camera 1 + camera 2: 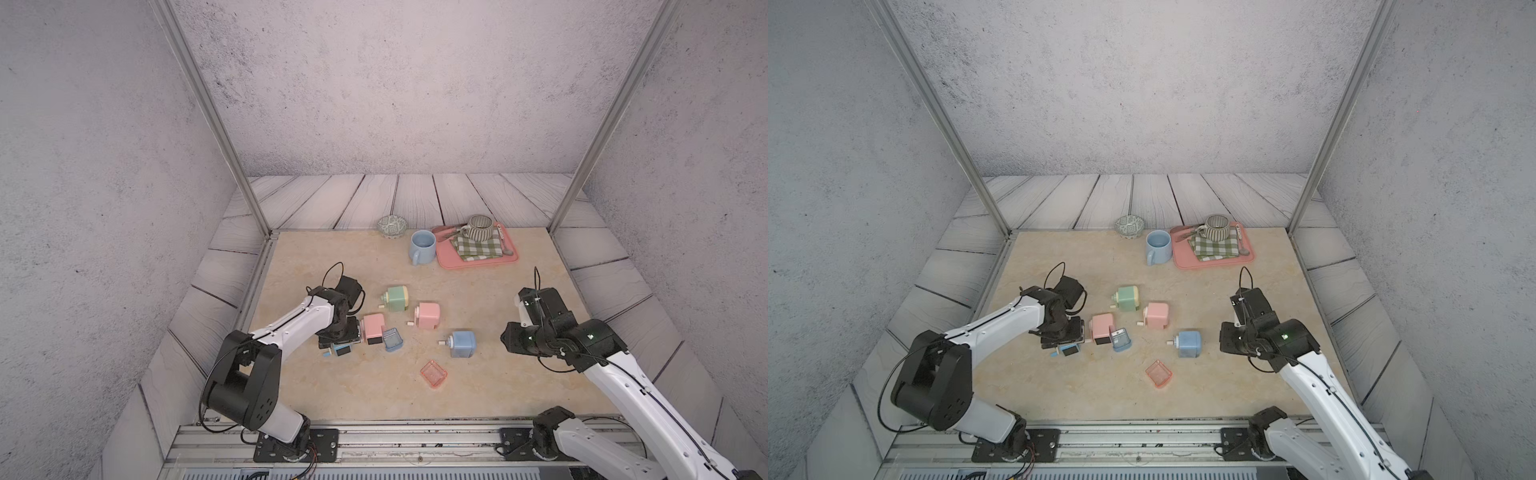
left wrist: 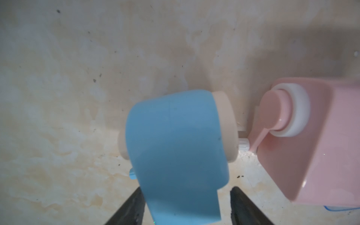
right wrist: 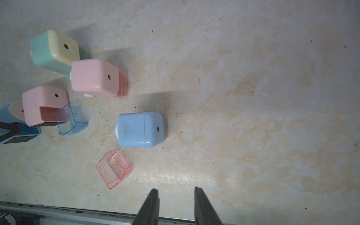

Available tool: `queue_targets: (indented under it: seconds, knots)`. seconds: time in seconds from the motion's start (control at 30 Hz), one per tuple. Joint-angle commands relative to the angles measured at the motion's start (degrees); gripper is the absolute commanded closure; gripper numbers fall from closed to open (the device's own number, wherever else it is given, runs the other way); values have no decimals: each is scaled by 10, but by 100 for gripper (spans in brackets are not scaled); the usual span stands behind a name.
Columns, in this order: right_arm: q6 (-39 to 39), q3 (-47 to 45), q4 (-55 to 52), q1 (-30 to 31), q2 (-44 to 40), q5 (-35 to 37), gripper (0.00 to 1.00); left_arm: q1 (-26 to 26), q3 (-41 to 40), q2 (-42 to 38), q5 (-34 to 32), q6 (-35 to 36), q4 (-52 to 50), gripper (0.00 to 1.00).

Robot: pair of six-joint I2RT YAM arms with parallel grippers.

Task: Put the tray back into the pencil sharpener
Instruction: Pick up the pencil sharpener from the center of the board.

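Note:
My left gripper straddles a blue pencil sharpener lying on the table, its dark empty slot facing the front. One finger touches it and a narrow gap shows at the other. A clear blue tray leans against a pink sharpener that also has an empty slot. A clear red tray lies alone nearer the front, seen in the right wrist view as well. My right gripper hovers open over bare table at the right, with nothing between its fingers.
Three more sharpeners stand mid-table: green, pink and blue. At the back are a blue mug, a patterned bowl and a pink platter with a striped mug and checked cloth.

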Motion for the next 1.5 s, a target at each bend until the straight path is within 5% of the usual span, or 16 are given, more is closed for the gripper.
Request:
queue_targets:
  seconds: [0.0,0.53,0.77,0.97,1.03,1.17,1.3,1.47]
  knots:
    - [-2,9,-4,-2,2,-4,66,-4,-10,-5,-9,-15,0,30]
    - [3,7,-4,-2,-4,-4,66,-2,-30,24,-19,-15,44,42]
    - [6,7,-3,-2,-5,-7,66,-3,-42,-22,-39,-4,47,55]
    - [9,7,-3,-2,-6,-19,65,-5,-77,-120,-43,34,72,70]
    - [4,7,5,-2,-5,-49,61,-8,-101,-172,-22,70,105,83]
    - [3,17,34,-1,17,-153,52,-28,-159,-282,33,130,196,88]
    - [42,14,106,12,26,-239,45,-110,-224,-402,14,186,318,99]
    - [87,11,245,66,47,-293,34,-225,-302,-496,-32,288,467,100]
